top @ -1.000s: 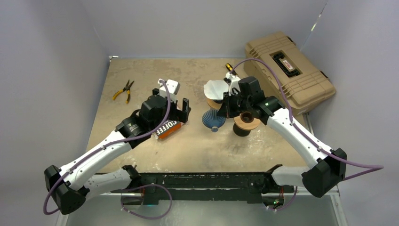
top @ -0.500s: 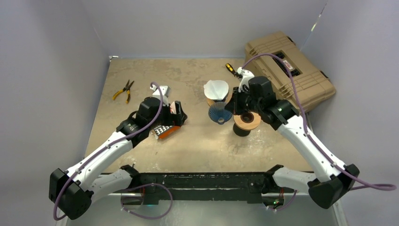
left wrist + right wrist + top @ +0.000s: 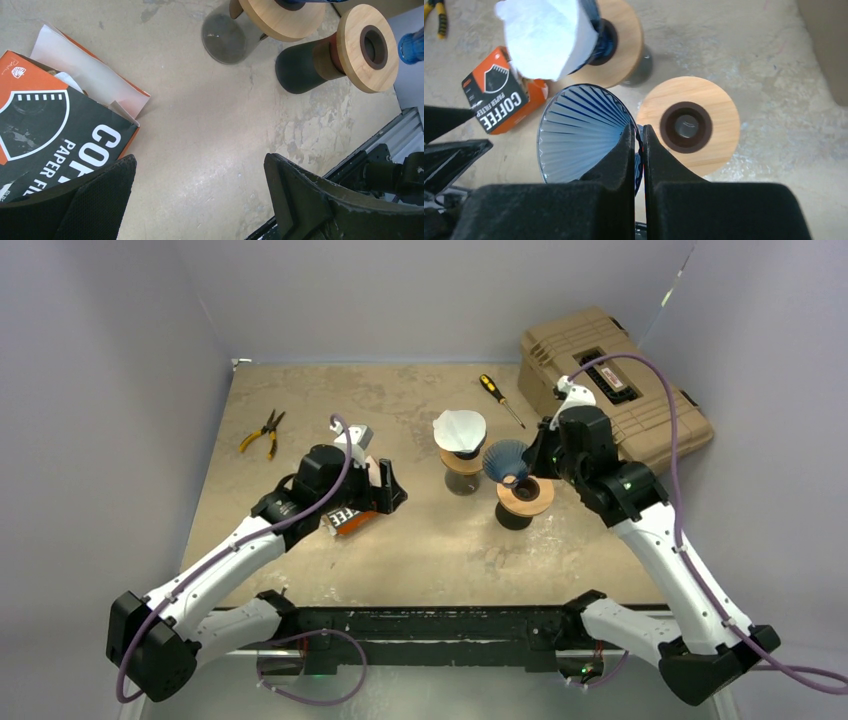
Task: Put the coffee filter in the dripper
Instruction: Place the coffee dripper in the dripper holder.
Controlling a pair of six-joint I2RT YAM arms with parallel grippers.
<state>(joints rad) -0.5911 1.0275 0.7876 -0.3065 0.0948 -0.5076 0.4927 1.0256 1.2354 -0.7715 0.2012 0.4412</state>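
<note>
My right gripper (image 3: 637, 131) is shut on the rim of an empty blue ribbed dripper (image 3: 579, 130), holding it tilted just left of a round wooden stand (image 3: 686, 125) with a dark centre hole. From above, the blue dripper (image 3: 505, 458) hangs at the stand's (image 3: 525, 498) back-left edge. A white paper coffee filter (image 3: 458, 428) sits in a second dark dripper on another wooden stand (image 3: 624, 40) behind. My left gripper (image 3: 200, 172) is open over bare table beside the orange-and-black coffee filter box (image 3: 45, 135), with nothing between its fingers.
Yellow-handled pliers (image 3: 263, 431) lie at the back left. A screwdriver (image 3: 498, 398) lies behind the stands. A tan hard case (image 3: 615, 390) fills the back right corner. The filter box (image 3: 345, 517) lies open left of centre.
My right gripper has carried the blue dripper right and back, from left of the front stand to its back-left edge. The left arm has shifted slightly over the filter box.
</note>
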